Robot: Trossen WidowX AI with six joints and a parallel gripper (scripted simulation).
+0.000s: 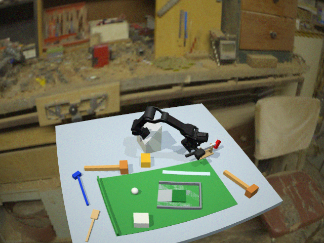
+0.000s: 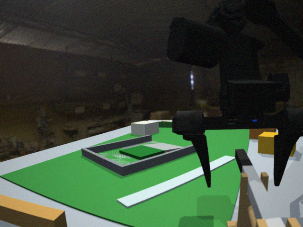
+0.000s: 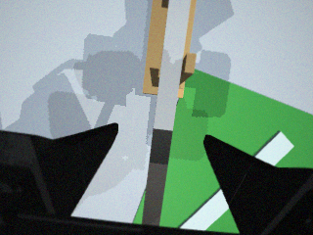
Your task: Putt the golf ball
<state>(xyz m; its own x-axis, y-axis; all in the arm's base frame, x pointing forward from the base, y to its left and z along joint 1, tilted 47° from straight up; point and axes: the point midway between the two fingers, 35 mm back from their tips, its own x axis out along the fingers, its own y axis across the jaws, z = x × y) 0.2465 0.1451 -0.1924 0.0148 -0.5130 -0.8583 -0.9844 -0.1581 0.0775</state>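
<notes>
The gripper (image 3: 158, 139) hangs wide open and empty, its black pointed fingers (image 2: 204, 158) straddling the dark handle end of the red putter (image 3: 165, 93) without touching it. The putter lies in a low tan wooden rack (image 1: 206, 153) just off the green mat's (image 1: 157, 198) far edge, long axis running from its grey shaft to the red head (image 1: 217, 143). A flat white strip (image 1: 186, 172) lies nearby. The white golf ball (image 1: 134, 191) sits well apart on the mat, beside the grey-walled raised green (image 1: 179, 195).

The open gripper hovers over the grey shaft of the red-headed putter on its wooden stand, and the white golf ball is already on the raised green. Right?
Not quite. In the top view the white golf ball lies on the flat green mat, outside the grey frame.
</notes>
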